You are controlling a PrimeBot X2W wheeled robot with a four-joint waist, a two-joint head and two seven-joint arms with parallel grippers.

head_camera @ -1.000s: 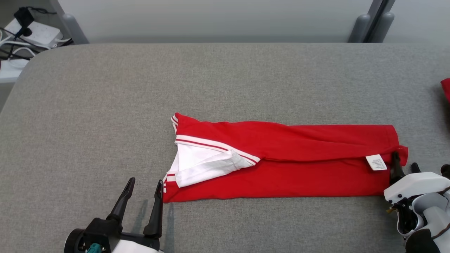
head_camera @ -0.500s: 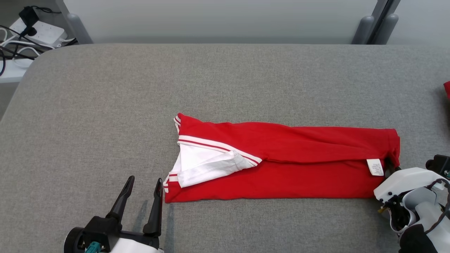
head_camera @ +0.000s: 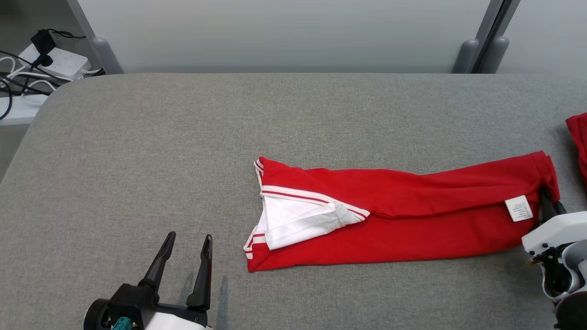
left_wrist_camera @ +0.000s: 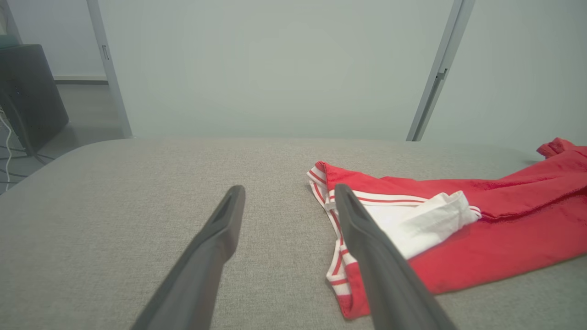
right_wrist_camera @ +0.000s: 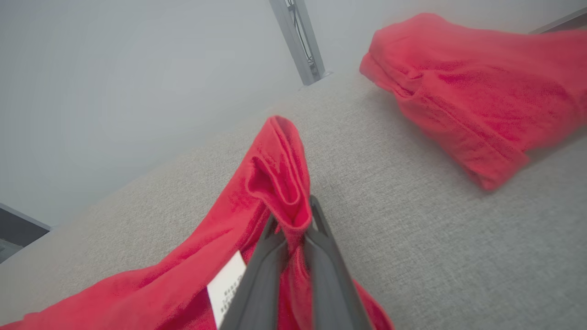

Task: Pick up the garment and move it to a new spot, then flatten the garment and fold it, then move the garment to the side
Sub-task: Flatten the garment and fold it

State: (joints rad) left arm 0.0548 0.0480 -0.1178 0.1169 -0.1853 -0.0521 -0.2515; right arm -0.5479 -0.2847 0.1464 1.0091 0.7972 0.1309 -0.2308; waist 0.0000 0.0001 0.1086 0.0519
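Note:
The garment (head_camera: pixel 412 220) is red with white striped trim, folded into a long strip across the grey table (head_camera: pixel 137 160). Its white-lined end points left, and a white label (head_camera: pixel 518 208) sits near its right end. My right gripper (head_camera: pixel 546 205) is shut on that right end, and the right wrist view shows the red cloth (right_wrist_camera: pixel 275 183) bunched between the closed fingers of the right gripper (right_wrist_camera: pixel 293 215). My left gripper (head_camera: pixel 189 236) stands open at the lower left, apart from the cloth. In the left wrist view the left gripper (left_wrist_camera: pixel 290 190) holds nothing, with the garment (left_wrist_camera: pixel 481 243) to its right.
Another red cloth (head_camera: pixel 578 137) lies at the table's right edge, close to the held end, and appears as a heap (right_wrist_camera: pixel 467 91) in the right wrist view. A power strip with cables (head_camera: pixel 55 59) lies beyond the far left corner. Two grey posts (head_camera: pixel 463 55) stand behind the table.
My right gripper has shut on the garment's right end and dragged the strip to the right, away from the left gripper. The right end now angles toward the far side. The head view shifted slightly.

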